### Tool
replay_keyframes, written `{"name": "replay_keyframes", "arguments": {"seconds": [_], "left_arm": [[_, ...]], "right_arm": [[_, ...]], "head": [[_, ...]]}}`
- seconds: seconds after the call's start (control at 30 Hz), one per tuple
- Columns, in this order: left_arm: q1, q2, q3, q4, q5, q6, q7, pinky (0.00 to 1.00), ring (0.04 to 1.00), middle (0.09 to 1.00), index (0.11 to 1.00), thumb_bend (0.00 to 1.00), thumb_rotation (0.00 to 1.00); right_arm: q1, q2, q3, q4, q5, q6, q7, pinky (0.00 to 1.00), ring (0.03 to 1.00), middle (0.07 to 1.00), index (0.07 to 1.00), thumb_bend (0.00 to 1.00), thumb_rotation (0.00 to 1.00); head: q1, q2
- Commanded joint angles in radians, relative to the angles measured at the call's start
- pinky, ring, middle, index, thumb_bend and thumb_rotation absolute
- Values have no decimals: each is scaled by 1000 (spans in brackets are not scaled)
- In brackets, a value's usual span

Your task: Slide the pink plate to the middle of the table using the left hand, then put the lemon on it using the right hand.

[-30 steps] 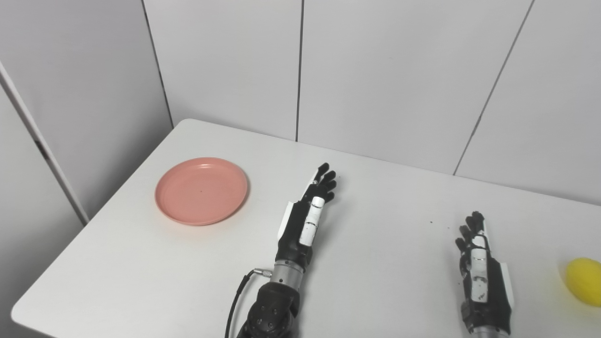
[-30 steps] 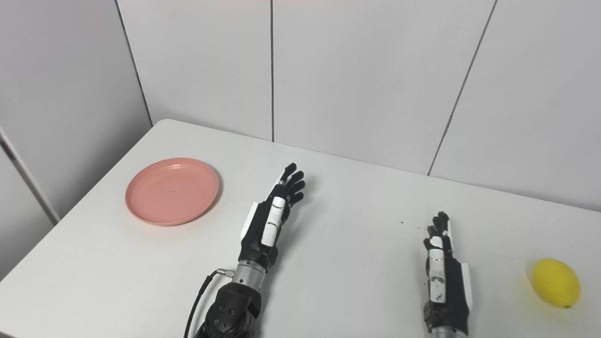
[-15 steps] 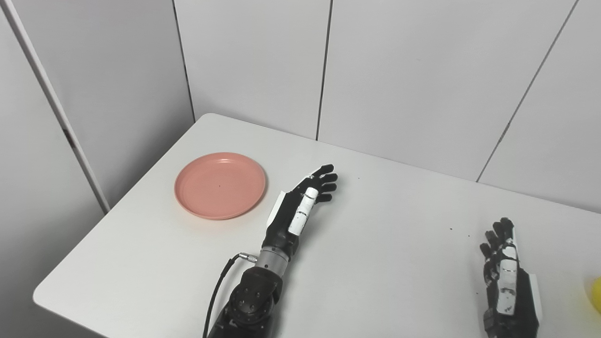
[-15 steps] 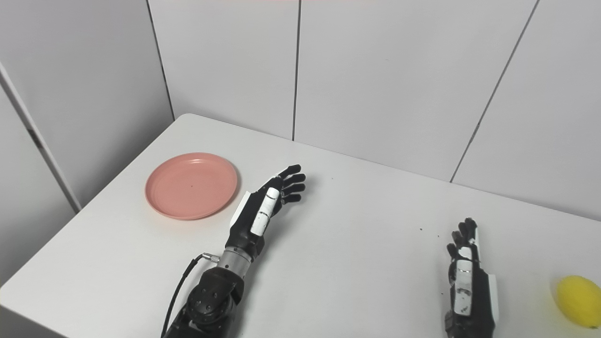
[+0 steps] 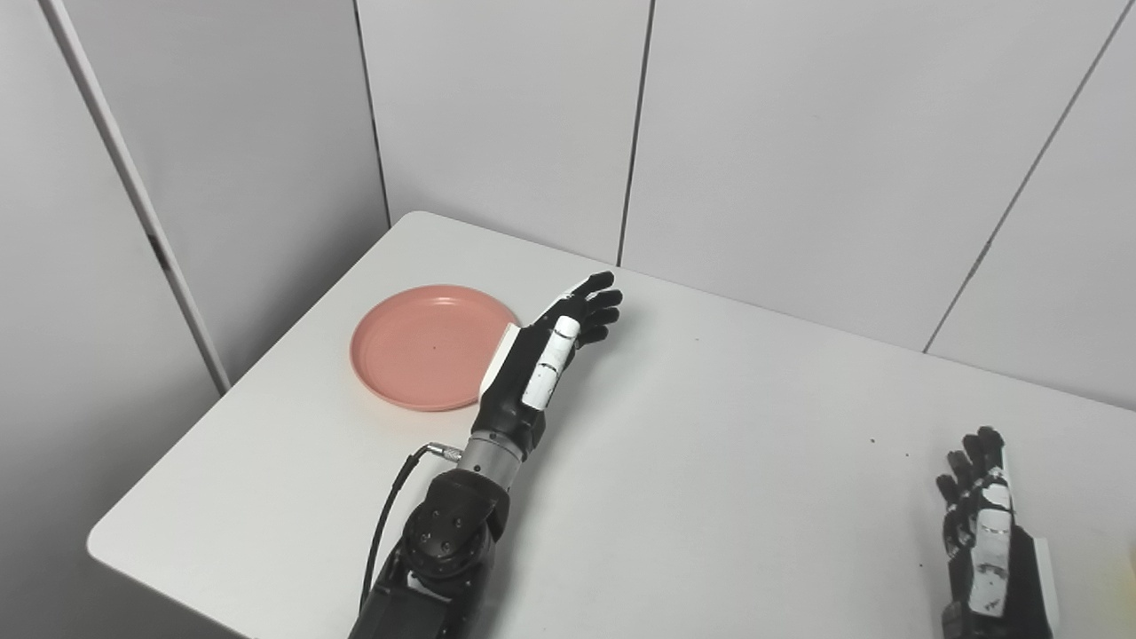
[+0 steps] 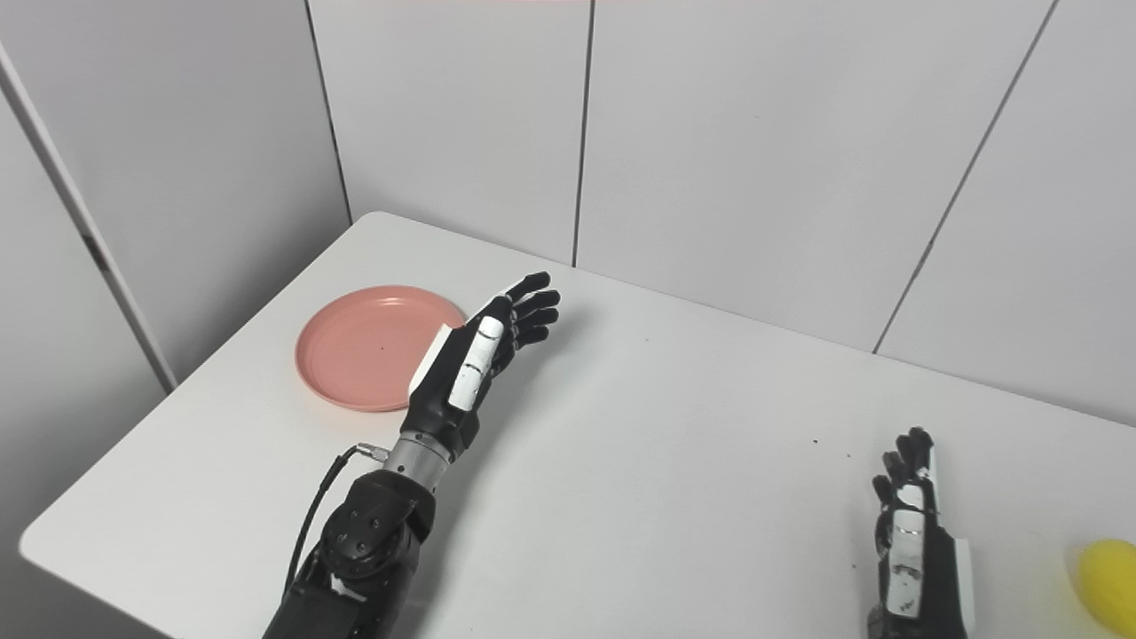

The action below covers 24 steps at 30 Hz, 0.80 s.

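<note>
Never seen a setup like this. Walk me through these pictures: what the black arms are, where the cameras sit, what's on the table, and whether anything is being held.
Both pictures come from two cameras side by side on a humanoid robot's head, looking down at a white table; they show one scene from slightly different spots. The black arms entering from the bottom are the robot's own. The left hand is beside the pink plate, overlapping its right rim in the picture, fingers spread and holding nothing; whether it touches the plate is unclear. The right hand is over the table near the lower right, open and empty too. A yellow lemon lies at the right edge.
</note>
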Motion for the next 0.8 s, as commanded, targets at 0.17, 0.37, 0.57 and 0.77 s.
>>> {"name": "replay_keyframes", "arguments": {"seconds": [0.17,0.37,0.57,0.77], "left_arm": [[-65,86,59,-19,-17,-14,-8,852,851,863,843,685,1000],[-82,143,120,32,-25,-30,9,850,843,851,832,711,1000],[-100,196,181,115,-44,-58,20,840,832,835,814,734,1000],[-106,230,226,145,-50,-67,38,828,842,848,828,695,1000]], "right_arm": [[8,-27,-5,-10,-3,-24,15,1000,1000,1000,1000,647,1000],[1,-22,4,-2,9,-24,24,1000,1000,1000,1000,645,1000],[-1,-14,7,-5,7,-22,33,1000,1000,1000,1000,645,1000],[5,-10,10,-16,2,-19,30,1000,1000,1000,1000,627,1000]], "head": [[43,-5],[56,-8],[59,-16],[57,-20]]}}
